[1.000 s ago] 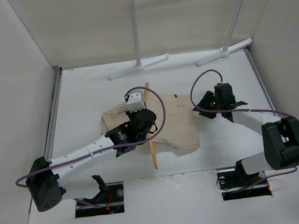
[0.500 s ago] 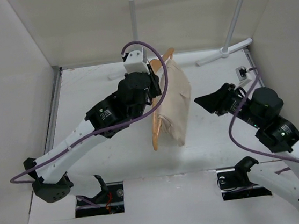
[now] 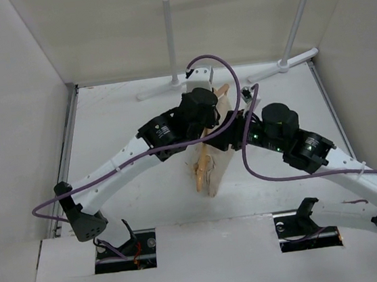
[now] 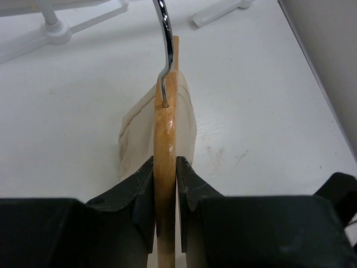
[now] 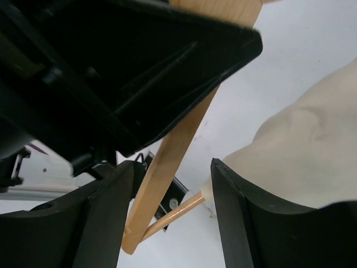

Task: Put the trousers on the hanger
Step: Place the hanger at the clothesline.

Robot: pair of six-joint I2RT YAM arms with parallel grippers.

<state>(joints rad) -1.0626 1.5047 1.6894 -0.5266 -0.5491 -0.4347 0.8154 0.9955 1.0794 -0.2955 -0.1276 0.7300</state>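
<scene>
White tabletop [image 3: 105, 130] is carrying a left rack foot [image 3: 174, 85] and a right rack foot [image 3: 282, 65] at its far edge, well apart (a pole is rising from each). The trousers [image 3: 217, 172] are hanging low over the middle; contact with the tabletop cannot be told.

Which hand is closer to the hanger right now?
Left. The left hand is shut on the hanger, clamping its wooden frame. The right hand is open, straddling one of the hanger's wooden bars, with no visible contact.
</scene>
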